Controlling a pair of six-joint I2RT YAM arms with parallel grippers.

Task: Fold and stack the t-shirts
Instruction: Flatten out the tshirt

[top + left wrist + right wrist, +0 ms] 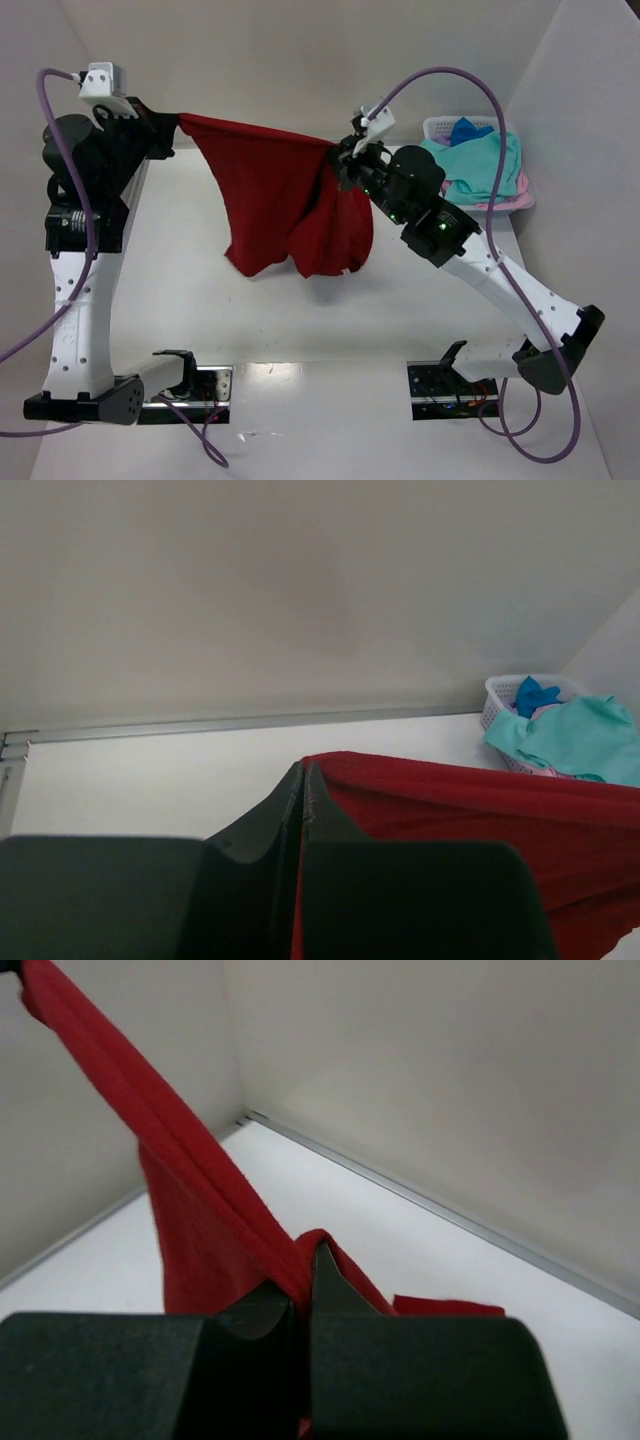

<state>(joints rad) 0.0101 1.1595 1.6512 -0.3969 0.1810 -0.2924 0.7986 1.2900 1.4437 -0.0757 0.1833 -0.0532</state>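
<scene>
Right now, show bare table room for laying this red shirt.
Free: the white table between the hanging dark red cloth t-shirt and the arm bases, also left of it. Crowded: the pale slotted plastic basket, far right.

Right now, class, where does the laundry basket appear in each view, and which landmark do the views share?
Top external: laundry basket at upper right.
Left wrist: laundry basket at the right edge, mid-height.
Right wrist: not in it.
Shared landmark: the dark red t-shirt, seen in all three.

Four t-shirts [275,195] — one basket [437,124]
</scene>
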